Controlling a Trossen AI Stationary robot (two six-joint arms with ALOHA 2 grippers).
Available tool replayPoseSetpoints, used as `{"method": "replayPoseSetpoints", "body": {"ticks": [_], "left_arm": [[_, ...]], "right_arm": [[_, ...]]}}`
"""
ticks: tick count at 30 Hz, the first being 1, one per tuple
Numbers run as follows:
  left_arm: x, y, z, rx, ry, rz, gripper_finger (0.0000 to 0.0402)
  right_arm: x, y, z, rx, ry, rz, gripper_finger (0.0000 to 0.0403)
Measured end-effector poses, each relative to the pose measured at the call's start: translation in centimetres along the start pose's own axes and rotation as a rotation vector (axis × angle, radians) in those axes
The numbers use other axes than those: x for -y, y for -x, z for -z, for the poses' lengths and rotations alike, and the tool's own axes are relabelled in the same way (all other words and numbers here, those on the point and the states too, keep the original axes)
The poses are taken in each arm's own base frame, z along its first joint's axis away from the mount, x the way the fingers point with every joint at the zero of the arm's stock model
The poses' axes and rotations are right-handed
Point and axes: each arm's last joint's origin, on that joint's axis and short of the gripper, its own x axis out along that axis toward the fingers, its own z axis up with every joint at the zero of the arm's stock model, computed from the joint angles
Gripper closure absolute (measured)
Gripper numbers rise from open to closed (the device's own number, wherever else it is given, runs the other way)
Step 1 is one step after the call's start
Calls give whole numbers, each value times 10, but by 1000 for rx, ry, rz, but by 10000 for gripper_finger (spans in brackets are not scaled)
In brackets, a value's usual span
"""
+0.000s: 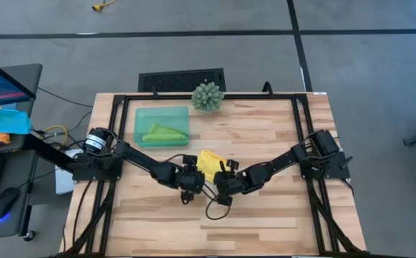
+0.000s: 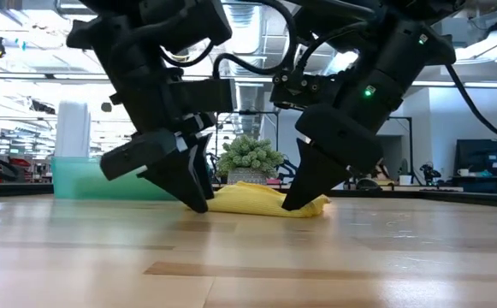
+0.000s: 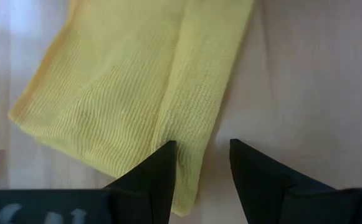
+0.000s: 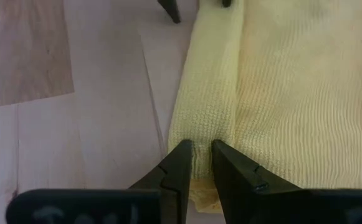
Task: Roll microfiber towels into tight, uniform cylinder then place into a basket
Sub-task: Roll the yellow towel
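The yellow towel [image 1: 209,163] lies partly rolled on the table's middle, with a rolled strip along its near edge [image 4: 209,93]. My left gripper [image 1: 191,179] is open at the strip's left end [image 3: 193,155]. My right gripper [image 1: 225,183] is shut on the strip's right end. In the low view both grippers [image 2: 198,198] [image 2: 292,198] slant down to the table at the towel's two ends [image 2: 261,201]. The green towel [image 1: 163,133] lies bundled inside the teal basket [image 1: 142,115] at the far left. My left gripper has one finger [image 3: 162,165] over the rolled strip's end [image 3: 190,134] and the other [image 3: 249,165] over bare table beside it. I cannot tell whether it touches the cloth. My right gripper pinches the end of the rolled strip [image 4: 200,134] between its two fingers, several layers. The fingers slant down from the table's right and lie along the strip. The towel rests on the table.
A spiky green ball plant [image 1: 208,97] stands at the far edge beside the basket. A black cable loop [image 1: 215,208] lies just nearer than the grippers. Bare wood lies toward the near edge and the right.
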Motion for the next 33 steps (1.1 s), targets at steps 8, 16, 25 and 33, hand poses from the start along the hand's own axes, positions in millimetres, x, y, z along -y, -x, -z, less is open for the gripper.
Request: {"method": "replayPoseSetpoints", "body": {"ticks": [8,16,25,33], "left_arm": [[-8,-4,1,-16,-67,-20,261],[-8,-5,2,-27,-192,-19,320],[-8,-6,3,-30,-217,-17,340],[-7,-4,0,-26,-259,-28,274]], "right_arm": [[-3,1,1,1,12,-9,311],[-6,2,2,2,60,-18,311],[-6,2,2,1,63,-19,311],[-6,2,2,1,63,-19,311]]}}
